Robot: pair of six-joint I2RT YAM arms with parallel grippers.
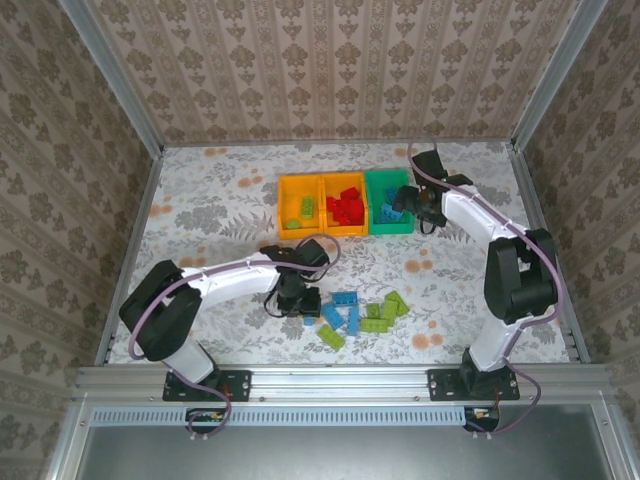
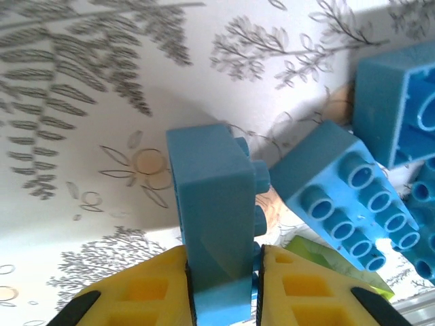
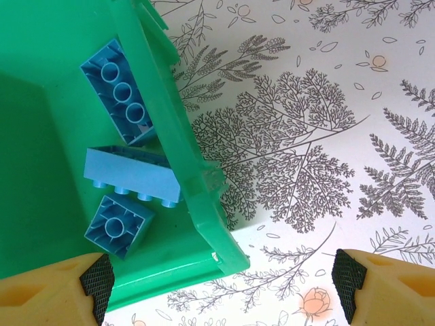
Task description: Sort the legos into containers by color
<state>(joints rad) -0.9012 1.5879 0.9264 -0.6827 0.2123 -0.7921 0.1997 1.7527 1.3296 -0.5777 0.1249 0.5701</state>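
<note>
1. The left fingers point(image 1: 291, 300) are clenched on a blue lego brick point(image 2: 211, 197) with its studs pointing sideways. It's right down by the tabletop point(image 1: 220, 200), well in front of the green bin point(image 1: 390, 229) and to its left.
2. A loose pile of blue and lime legos point(image 1: 362, 315) lies just beside that grip, also well in front of the green bin.
3. The right fingers point(image 1: 409, 200) are spread wide with nothing held, hovering at the green bin's right edge.
4. Inside the green bin, three blue bricks point(image 3: 132, 176) sit against its wall.
5. Touching the green bin's left side is the orange bin with red legos point(image 1: 345, 233). Left of that is the orange bin with lime legos point(image 1: 282, 205).
</note>
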